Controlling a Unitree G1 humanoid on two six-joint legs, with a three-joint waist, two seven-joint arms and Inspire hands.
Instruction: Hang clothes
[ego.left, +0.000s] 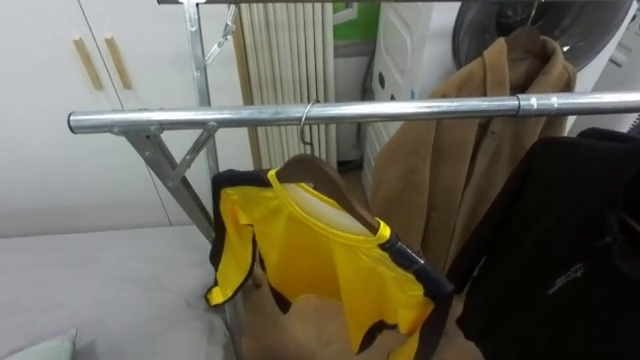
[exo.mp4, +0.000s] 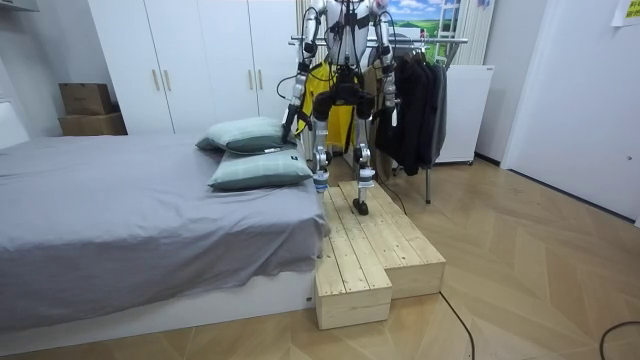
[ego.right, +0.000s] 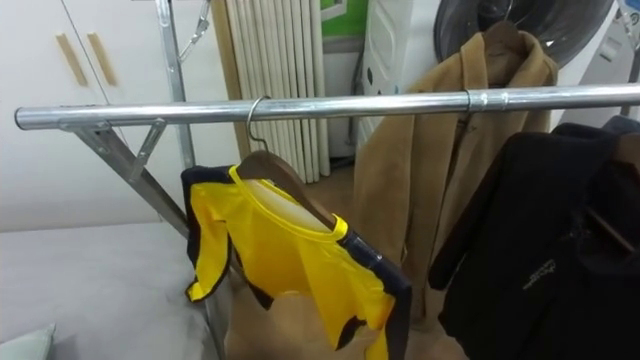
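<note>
White wardrobes (exo.mp4: 190, 60) line the far wall of a bedroom. A grey bed (exo.mp4: 120, 210) with pillows (exo.mp4: 255, 150) fills the left, and a wooden platform (exo.mp4: 370, 250) lies at its near right corner. The robot stands on the platform's far end, facing a clothes rail (ego.left: 400, 108), with a pleated curtain or folding door beyond it.

The yellow shirt (ego.left: 310, 255) is on a wooden hanger (ego.left: 320, 175), and the hanger's hook is over the rail, left of a tan coat (ego.left: 440, 170) and a black jacket (ego.left: 560, 250). By the look of it, the main job for this shirt is done: it hangs from the rail with no hand on it. It does not hang straight. The hanger tilts down to the right, the collar sits skewed, and the left sleeve droops in a bunch, so a tidy-up may be left. I cannot tell whether more clothes wait to be hung.

In the room view both arms hang low beside the body, the left hand (exo.mp4: 290, 124) near the pillows and the right hand (exo.mp4: 386, 100) by the dark clothes. They are too small there to say whether the fingers are loose or curled.

The shirt's lower hem is cut off at the bottom edge, as is something brown beneath it that I cannot identify. The jacket runs off the right side, and its hanger is hidden in the left eye view.
</note>
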